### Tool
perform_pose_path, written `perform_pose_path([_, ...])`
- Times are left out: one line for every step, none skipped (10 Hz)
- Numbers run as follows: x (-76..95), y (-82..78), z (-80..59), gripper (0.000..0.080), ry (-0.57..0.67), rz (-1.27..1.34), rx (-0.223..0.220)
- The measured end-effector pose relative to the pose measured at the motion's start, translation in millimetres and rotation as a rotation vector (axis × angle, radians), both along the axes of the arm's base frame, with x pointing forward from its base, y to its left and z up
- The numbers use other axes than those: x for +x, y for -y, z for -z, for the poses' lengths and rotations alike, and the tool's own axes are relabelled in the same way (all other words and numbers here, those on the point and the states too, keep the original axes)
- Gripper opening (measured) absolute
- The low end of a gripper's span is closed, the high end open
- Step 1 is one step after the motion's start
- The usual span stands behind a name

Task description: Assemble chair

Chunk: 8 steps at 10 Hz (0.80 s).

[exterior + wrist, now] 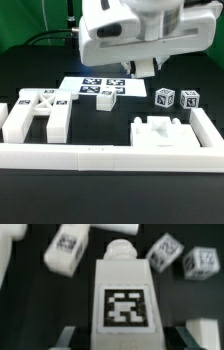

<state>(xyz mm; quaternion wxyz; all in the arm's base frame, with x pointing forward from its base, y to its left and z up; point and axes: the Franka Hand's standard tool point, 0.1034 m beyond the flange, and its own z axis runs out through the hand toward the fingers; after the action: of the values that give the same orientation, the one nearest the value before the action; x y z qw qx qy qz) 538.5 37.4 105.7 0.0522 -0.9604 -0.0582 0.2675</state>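
Where the arm hangs above the table [60, 195], we list the gripper [146, 70] first: in the wrist view its fingers [68, 336] flank a chair leg [122, 280] on both sides and pinch it. The leg shows large and close to the lens, clear of the parts beneath. We note one square tag [124, 307] on the leg's face and a rounded peg [120, 249] at its free end

- Item, marker board [100, 88]: flat on the table, below the gripper in the exterior view
- Item, two small tagged blocks [164, 98]: side by side, just off the board towards the exterior view's right
- Item, H-shaped part [35, 115]: at the exterior view's left, well apart from the blocks
- Item, notched panel [160, 130]: right of centre, just behind the border rail [110, 158]
- Item, border rail: runs along the front and up the exterior view's right side

The wrist view is blurred, but we can still tell apart the other pieces under the leg
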Motion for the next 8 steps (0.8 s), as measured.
perform_pose_path([8.0, 1.0, 1.4, 0.0285, 0.092, 0.008, -0.003])
perform_pose_path([12.0, 2.2, -0.4, 0.0286, 0.172, 0.014, -0.007])
perform_pose_path([14.0, 2.2, -13.4, 0.0287, 0.219, 0.016, -0.008])
perform_pose_path([24.0, -1.2, -23.8, 0.0287, 0.277, 0.026, -0.011])
perform_pose_path([33.4, -6.7, -33.3, 0.0287, 0.329, 0.028, -0.011])
perform_pose_path([43.6, -4.5, -31.3, 0.0287, 0.467, 0.036, -0.006])
perform_pose_path([33.4, -2.4, -27.5, 0.0287, 0.493, 0.04, -0.01])
perform_pose_path([41.3, -0.9, -28.6, 0.0287, 0.578, 0.045, -0.014])
